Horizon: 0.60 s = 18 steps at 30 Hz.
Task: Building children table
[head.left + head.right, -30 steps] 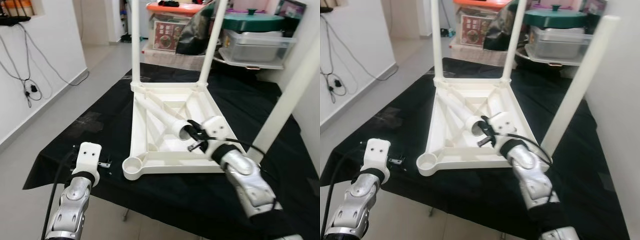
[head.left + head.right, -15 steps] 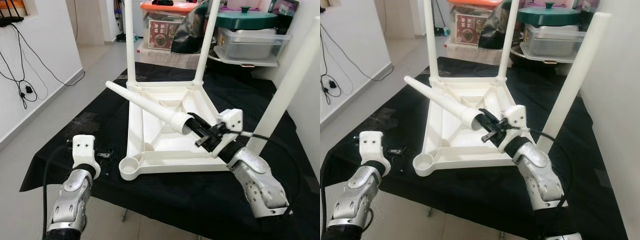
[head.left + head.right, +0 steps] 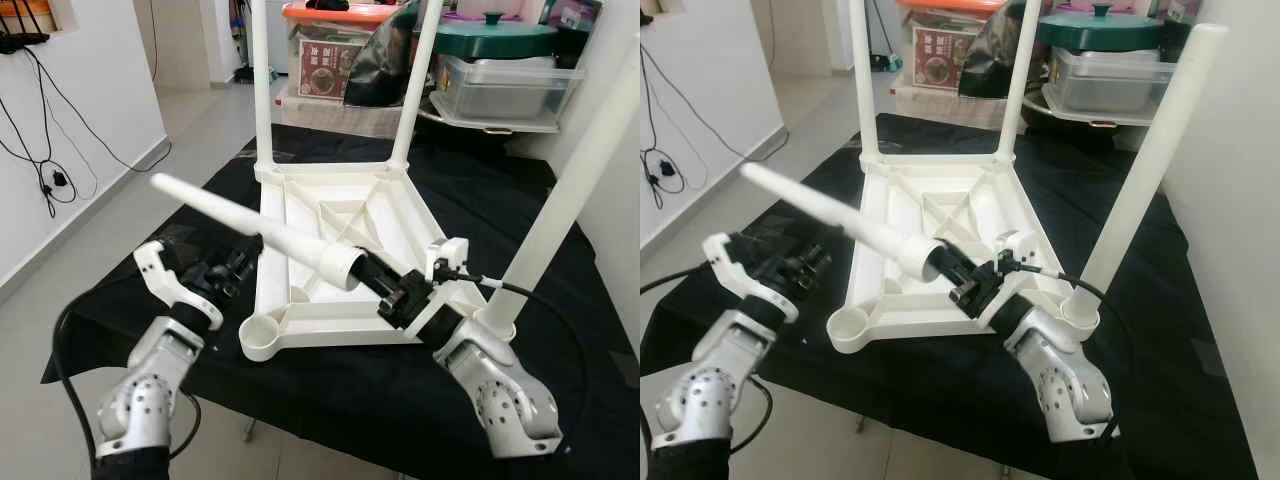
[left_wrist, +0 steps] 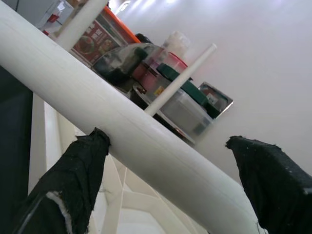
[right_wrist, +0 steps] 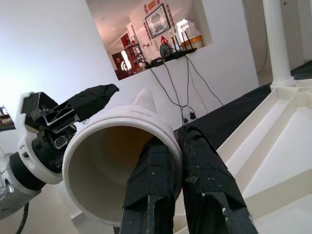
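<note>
Since half a second ago the left gripper has risen from beside the cloth edge up to the loose leg, and the leg's narrow tip has swung outward toward the robot's left. The loose leg, a white tapered tube, is held in the air above the upturned table, its wide open end at the right gripper and its narrow tip pointing up and away past the left gripper. The right gripper is clenched on the rim of that open end, one black finger inside the tube and the other outside, as the right wrist view shows. The left gripper stands spread, its two fingers straddling the leg's middle without closing on it; one finger touches the tube's underside in the left wrist view.

Below both grippers the table lies upside down on a black cloth, with an empty round socket at the corner just under the left gripper. Three fitted legs stand upright: two at the far corners and one just beyond the right gripper. Farther off sit storage boxes and a green lid.
</note>
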{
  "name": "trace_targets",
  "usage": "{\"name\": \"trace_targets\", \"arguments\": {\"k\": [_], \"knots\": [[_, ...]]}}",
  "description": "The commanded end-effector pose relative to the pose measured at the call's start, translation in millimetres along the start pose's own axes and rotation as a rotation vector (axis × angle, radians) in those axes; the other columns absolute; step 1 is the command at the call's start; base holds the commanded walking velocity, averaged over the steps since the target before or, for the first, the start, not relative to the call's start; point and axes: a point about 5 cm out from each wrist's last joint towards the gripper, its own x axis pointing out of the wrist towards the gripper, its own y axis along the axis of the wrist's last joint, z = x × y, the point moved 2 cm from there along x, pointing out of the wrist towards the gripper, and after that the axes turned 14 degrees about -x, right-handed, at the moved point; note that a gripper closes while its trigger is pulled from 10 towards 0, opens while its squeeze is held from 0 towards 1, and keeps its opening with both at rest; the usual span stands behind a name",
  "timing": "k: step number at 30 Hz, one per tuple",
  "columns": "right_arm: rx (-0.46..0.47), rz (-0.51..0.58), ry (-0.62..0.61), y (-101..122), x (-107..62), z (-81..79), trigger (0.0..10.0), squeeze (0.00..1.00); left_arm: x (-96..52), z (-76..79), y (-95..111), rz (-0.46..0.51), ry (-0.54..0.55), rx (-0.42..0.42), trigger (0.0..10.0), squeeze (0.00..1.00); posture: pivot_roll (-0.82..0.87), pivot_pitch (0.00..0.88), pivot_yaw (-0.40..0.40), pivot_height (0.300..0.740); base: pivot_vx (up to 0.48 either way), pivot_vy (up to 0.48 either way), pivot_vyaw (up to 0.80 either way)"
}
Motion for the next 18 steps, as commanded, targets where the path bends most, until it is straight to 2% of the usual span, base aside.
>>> {"name": "trace_targets", "arguments": {"k": [1, 4, 6, 14, 18], "knots": [[0.03, 0.026, 0.032, 4, 0.3, -5.6, 0.0, 0.0, 0.2, -0.2, 0, -0.005, -0.007, -0.032, 10.0, 0.0, 0.05, 0.0, -0.033, 0.74, 0.0, 0.0, 0.0], [0.084, 0.047, 0.046, 6, -0.9, -8.3, 0.0, 0.0, -2.1, -8.0, -1, -0.006, 0.026, -0.058, 10.0, 0.0, 0.04, 0.0, -0.032, 0.74, 0.0, 0.0, 0.0], [0.126, 0.063, 0.046, 8, -2.3, -7.4, 0.0, 0.0, -3.7, -11.2, -2, -0.007, 0.035, -0.112, 10.0, 0.0, 0.04, 0.0, -0.034, 0.74, 0.0, 0.0, 0.0], [0.167, 0.074, 0.049, 9, -3.3, -7.6, 0.0, 0.0, -6.1, -10.1, -3, -0.006, 0.021, -0.194, 10.0, 0.0, 0.05, 0.0, -0.041, 0.74, 0.0, 0.0, 0.0], [0.202, 0.081, 0.109, 9, -3.7, -15.8, 0.0, 0.0, -7.1, -11.9, 5, 0.023, 0.026, -0.21, 10.0, 0.0, 0.05, 0.0, -0.049, 0.74, 0.0, 0.0, 0.0]]}}
